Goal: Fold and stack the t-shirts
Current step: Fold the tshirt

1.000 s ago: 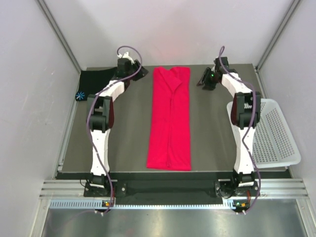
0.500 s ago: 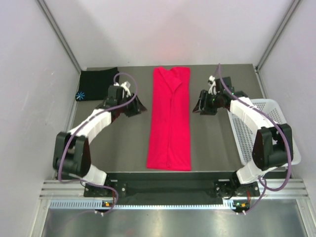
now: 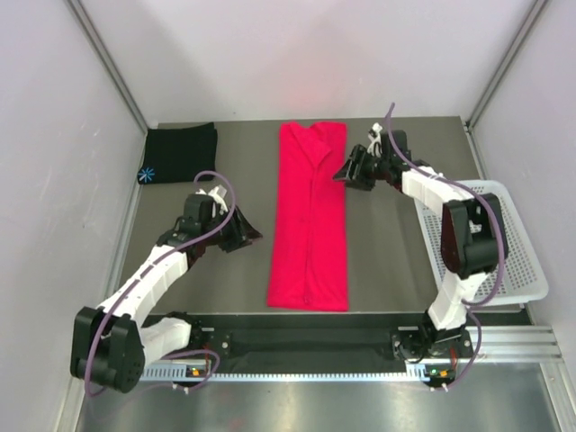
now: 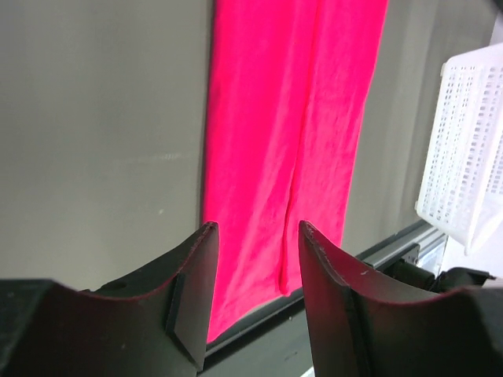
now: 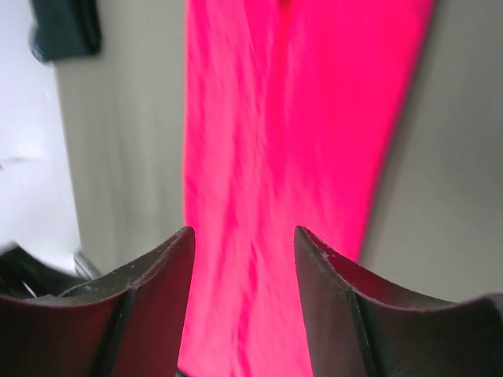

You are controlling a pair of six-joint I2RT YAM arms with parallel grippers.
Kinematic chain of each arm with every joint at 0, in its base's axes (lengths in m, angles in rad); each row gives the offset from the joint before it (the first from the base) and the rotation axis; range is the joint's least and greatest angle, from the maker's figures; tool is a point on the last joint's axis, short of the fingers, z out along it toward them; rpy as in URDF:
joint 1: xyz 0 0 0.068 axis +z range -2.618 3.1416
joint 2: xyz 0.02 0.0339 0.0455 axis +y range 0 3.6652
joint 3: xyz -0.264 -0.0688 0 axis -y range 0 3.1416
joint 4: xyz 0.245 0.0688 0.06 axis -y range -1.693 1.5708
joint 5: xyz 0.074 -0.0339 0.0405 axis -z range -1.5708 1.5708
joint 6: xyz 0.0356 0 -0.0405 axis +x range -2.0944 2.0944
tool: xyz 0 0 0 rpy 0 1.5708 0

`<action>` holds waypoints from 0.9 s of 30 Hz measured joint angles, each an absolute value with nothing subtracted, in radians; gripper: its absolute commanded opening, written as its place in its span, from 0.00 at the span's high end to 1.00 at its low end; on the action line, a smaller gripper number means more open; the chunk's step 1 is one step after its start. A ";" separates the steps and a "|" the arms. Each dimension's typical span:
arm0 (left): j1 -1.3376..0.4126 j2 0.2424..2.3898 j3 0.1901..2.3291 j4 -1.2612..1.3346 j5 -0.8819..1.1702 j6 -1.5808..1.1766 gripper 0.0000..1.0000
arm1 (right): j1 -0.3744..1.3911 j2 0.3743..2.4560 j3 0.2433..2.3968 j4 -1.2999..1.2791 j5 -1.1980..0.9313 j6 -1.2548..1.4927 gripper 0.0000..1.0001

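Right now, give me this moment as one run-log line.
red t-shirt: long folded strip, mid-table | black t-shirt: folded, far-left corner | left gripper: open, empty, left of strip | right gripper: open, empty, right of strip

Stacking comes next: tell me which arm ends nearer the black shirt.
Left. The left arm ends diagonally off the near right corner of the black shirt; the right arm ends across the red shirt from it.
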State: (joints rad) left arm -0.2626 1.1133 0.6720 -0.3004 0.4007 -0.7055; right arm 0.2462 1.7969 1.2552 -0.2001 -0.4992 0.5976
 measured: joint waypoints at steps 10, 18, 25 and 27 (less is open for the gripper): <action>-0.263 1.071 0.628 -0.316 0.427 -0.735 0.50 | 0.247 2.115 1.489 0.068 -0.466 0.768 0.47; -0.263 1.117 0.628 -0.308 0.439 -0.734 0.50 | 0.249 2.321 1.665 0.144 -0.442 0.863 0.50; -0.263 1.171 0.636 -0.308 0.469 -0.730 0.51 | 0.249 2.397 1.754 0.199 -0.425 0.939 0.51; -0.263 1.176 0.638 -0.309 0.475 -0.728 0.51 | 0.249 2.411 1.767 0.211 -0.420 0.958 0.52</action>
State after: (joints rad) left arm -0.2626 1.1755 0.6380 -0.3088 0.4747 -0.7280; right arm 0.2489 2.4107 1.7672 0.2111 -0.4202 0.9585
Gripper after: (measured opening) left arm 0.493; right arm 0.489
